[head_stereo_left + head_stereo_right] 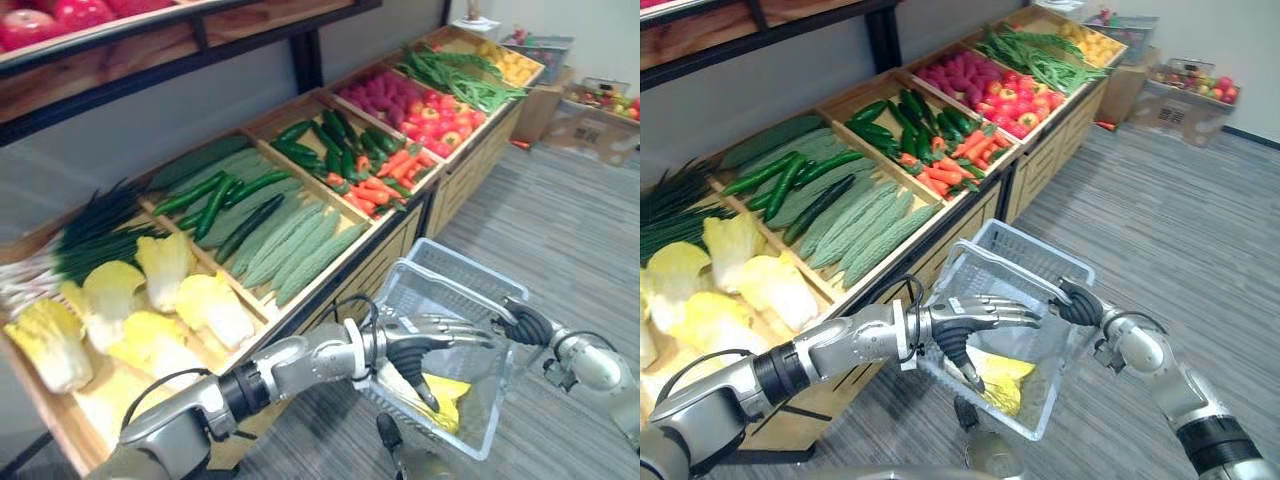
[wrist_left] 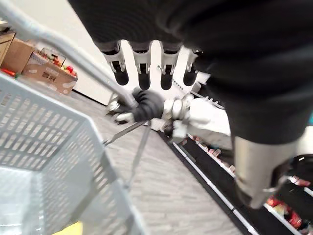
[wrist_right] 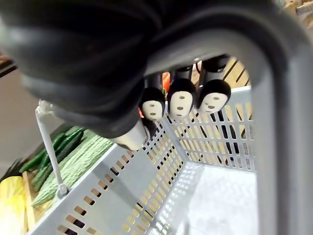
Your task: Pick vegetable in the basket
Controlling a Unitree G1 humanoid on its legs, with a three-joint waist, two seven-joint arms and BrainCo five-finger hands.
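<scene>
A long wooden stand (image 1: 470,170) slopes along the wall, its compartments holding pale cabbages (image 1: 215,308), cucumbers (image 1: 215,195), ridged gourds (image 1: 300,250) and carrots (image 1: 375,185). Grey striped floor (image 1: 570,230) runs beside it to cardboard boxes (image 1: 590,125) of fruit. A grey mesh basket (image 1: 455,268) hangs in front of the stand. The right hand (image 1: 1078,303) has its fingers wrapped round the handle (image 3: 271,127). The left hand (image 1: 420,345) hovers over the basket, fingers straight and spread, thumb pointing down. A yellow leafy vegetable (image 1: 1002,378), probably a cabbage, lies on the basket's bottom just below that thumb; contact cannot be judged.
</scene>
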